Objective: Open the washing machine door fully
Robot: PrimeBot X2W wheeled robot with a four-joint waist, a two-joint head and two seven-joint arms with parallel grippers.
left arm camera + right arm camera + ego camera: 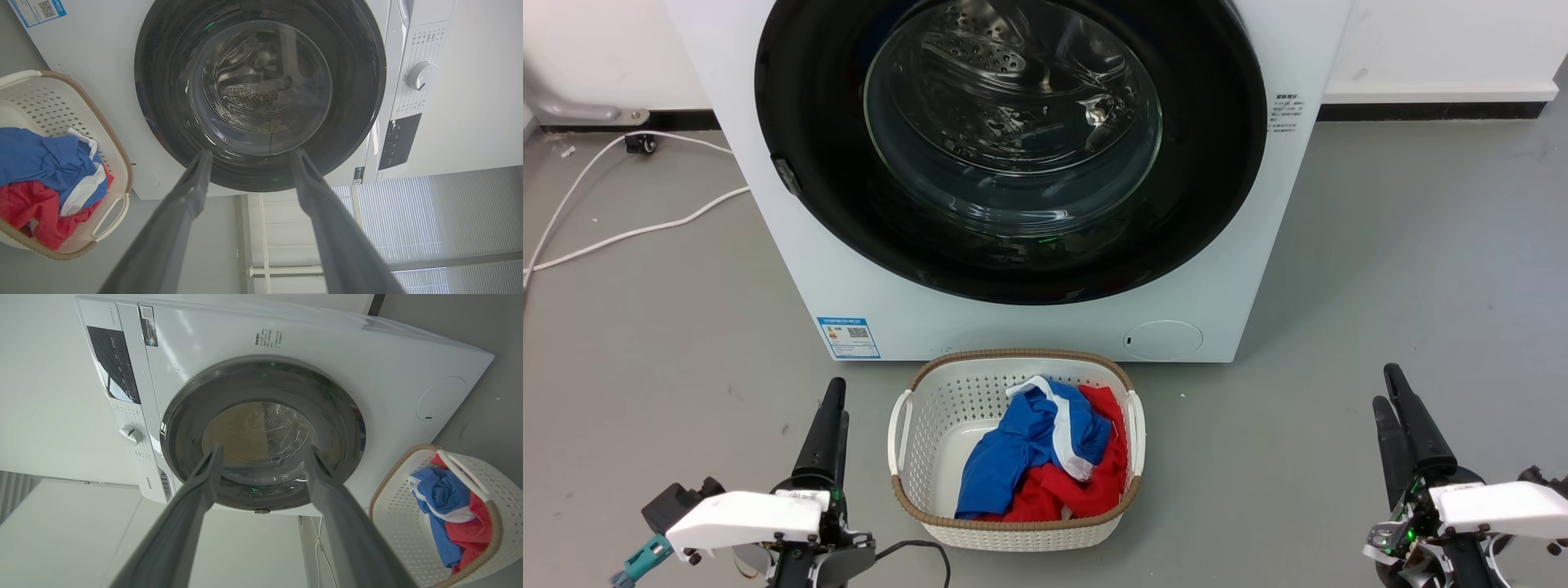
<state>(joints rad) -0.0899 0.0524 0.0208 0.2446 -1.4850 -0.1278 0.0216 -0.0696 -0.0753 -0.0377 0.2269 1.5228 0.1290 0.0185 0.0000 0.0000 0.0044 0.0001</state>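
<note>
The washing machine door (pixel 1013 139) is sitting shut, flush against the front of the washing machine (pixel 1029 327), at 12 o'clock in the head view. Its black face and glass bowl are pointing straight out toward the robot. Being a round disc, it is offering no long axis, only a flat plane standing upright. A small grey catch (pixel 786 177) is showing on its rim at 9 o'clock, so the door is probably swinging from the opposite side, though no hinge is visible.

The opening is not yet begun; this is looking like the approach step. The next move is calling for one gripper to reach up to the catch side of the rim, hook behind the edge, and pull out along an arc.

A white basket (pixel 1021 357) of blue and red clothes (pixel 1045 457) is standing on the floor just in front of the machine, at 6 o'clock from the door. The left gripper (pixel 837 400) is hanging at 7 o'clock and the right gripper (pixel 1383 385) at 5 o'clock, both well apart from the door. In each wrist view the jaws are standing wide with nothing between them.
</note>
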